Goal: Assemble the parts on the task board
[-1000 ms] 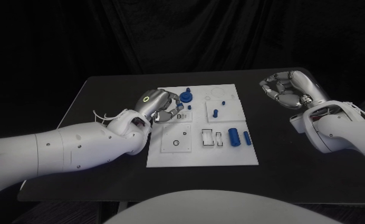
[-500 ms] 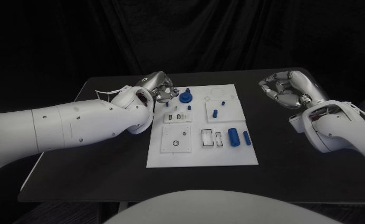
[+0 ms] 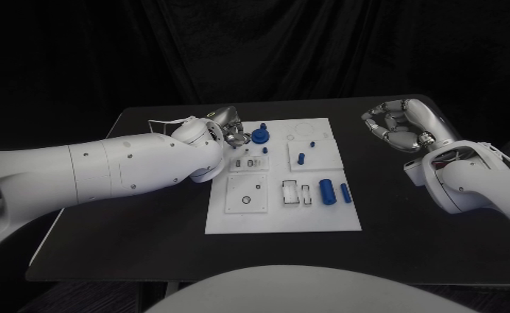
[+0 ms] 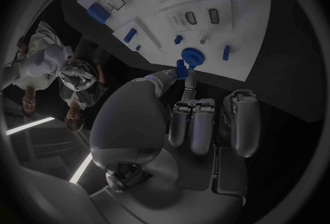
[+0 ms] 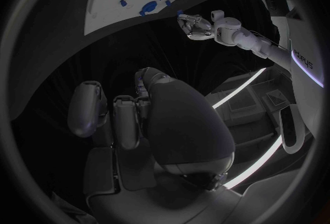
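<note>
Your left hand (image 3: 226,130) pinches a small blue part (image 4: 181,69) at the far left of the white task board (image 3: 319,217), your right hand (image 3: 399,126) curled up holding nothing, off to the board's right

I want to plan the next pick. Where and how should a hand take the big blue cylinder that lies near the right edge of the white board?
Probably across its middle, from above. The big blue cylinder lies flat on the task board, long axis running away from the robot, so fingers would close on its left and right sides. A thinner blue pin lies close on its right, so the gap there is narrow; the right hand is on that side.
</note>
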`<action>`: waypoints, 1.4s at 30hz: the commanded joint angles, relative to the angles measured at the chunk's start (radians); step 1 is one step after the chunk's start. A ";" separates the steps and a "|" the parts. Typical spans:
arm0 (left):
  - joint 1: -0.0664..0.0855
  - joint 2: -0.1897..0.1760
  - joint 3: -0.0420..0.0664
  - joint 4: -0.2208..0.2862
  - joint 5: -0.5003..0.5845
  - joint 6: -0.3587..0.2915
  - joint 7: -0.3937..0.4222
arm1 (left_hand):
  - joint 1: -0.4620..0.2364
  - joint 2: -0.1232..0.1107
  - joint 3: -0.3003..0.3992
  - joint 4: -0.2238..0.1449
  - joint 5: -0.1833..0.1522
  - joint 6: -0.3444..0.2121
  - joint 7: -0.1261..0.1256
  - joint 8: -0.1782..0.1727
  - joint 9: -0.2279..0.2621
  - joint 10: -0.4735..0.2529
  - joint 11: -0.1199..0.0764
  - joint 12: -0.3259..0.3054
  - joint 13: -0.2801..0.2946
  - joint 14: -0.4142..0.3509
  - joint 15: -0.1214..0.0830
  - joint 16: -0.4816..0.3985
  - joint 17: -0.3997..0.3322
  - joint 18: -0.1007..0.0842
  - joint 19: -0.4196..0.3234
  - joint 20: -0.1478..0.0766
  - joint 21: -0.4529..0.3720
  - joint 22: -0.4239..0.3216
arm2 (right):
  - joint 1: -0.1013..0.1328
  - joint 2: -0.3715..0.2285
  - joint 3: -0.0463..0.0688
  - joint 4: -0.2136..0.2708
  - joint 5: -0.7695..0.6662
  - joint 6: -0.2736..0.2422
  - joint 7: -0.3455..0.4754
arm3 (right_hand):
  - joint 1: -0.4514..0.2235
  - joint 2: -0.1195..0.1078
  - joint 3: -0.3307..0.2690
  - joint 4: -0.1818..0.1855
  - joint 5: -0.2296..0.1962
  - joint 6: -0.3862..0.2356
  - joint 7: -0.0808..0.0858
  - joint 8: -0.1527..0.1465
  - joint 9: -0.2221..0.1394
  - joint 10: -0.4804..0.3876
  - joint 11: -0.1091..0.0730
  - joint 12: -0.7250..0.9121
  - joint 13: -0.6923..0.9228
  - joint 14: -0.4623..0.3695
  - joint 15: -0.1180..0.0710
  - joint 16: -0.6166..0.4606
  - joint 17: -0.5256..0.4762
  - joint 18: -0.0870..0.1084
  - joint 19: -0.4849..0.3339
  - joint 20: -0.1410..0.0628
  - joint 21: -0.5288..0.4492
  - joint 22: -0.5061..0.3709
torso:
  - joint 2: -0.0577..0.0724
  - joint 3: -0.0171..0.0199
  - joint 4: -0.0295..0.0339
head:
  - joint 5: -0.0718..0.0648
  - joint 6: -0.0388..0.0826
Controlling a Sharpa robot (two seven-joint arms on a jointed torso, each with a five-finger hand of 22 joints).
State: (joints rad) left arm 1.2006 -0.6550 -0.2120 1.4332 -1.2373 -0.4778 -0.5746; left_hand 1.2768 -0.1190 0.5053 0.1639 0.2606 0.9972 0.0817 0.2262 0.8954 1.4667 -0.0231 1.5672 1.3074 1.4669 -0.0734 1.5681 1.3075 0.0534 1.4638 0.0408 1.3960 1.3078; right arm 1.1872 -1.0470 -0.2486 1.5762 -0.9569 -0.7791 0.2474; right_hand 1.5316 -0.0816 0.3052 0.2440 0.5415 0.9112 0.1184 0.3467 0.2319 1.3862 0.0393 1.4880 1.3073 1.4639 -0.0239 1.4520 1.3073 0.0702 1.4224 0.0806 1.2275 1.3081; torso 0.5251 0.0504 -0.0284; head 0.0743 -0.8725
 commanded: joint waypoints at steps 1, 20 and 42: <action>0.003 0.010 0.001 -0.008 0.025 0.023 -0.028 | -0.013 0.003 0.014 -0.021 0.008 0.032 -0.040 0.001 -0.002 0.104 -0.007 0.004 0.263 0.104 -0.006 0.003 0.263 -0.007 0.000 -0.005 -0.004 0.198 | -0.002 0.000 0.001 0.001 -0.002 -0.008 -0.009 | 0.002 -0.009 0.004 -0.002 0.005 -0.005 0.002 0.004 -0.002 -0.008 0.001 -0.004 0.046 0.054 -0.003 -0.004 0.153 0.008 -0.005 -0.001 -0.001 0.158 | 0.002 -0.0014 0.0010 | 0.002 0.000; -0.034 0.023 0.001 -0.026 0.045 -0.065 0.008 | -0.027 0.013 0.015 -0.031 0.031 0.027 -0.038 -0.006 -0.007 0.104 -0.006 0.004 0.263 0.104 -0.005 0.003 0.263 -0.007 0.000 -0.006 -0.009 0.197 | -0.002 -0.006 0.001 0.009 -0.002 -0.013 -0.005 | 0.001 -0.010 0.005 -0.002 0.005 -0.005 0.002 0.004 -0.002 -0.008 0.002 -0.004 0.045 0.054 -0.003 -0.004 0.153 0.008 -0.005 -0.001 -0.001 0.158 | 0.006 -0.0033 0.0027 | 0.001 0.000; -0.084 0.027 0.001 -0.041 0.045 -0.074 0.037 | -0.029 0.016 0.016 -0.033 0.038 0.028 -0.038 -0.006 -0.007 0.104 -0.005 0.004 0.263 0.104 -0.005 0.003 0.263 -0.006 -0.001 -0.006 -0.012 0.196 | -0.002 -0.009 0.001 0.013 -0.002 -0.015 -0.005 | 0.001 -0.010 0.005 -0.002 0.005 -0.005 0.002 0.004 -0.002 -0.008 0.002 -0.004 0.045 0.054 -0.003 -0.004 0.153 0.008 -0.005 -0.001 -0.001 0.158 | 0.004 -0.0027 0.0014 | -0.002 0.000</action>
State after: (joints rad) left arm 1.1196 -0.6297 -0.2120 1.3909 -1.1992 -0.5417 -0.5613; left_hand 1.2456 -0.1164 0.5125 0.1429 0.2945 0.9938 0.0782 0.2252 0.8887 1.4668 -0.0230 1.5672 1.3074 1.4668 -0.0733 1.5681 1.3074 0.0533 1.4638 0.0409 1.3880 1.3075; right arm 1.1872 -1.0551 -0.2486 1.5867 -0.9569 -0.7814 0.2479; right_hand 1.5316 -0.0816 0.3052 0.2440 0.5415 0.9112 0.1184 0.3466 0.2310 1.3862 0.0393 1.4880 1.3073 1.4639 -0.0239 1.4520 1.3073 0.0701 1.4223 0.0806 1.2275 1.3076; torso 0.5291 0.0476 -0.0265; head 0.0725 -0.8725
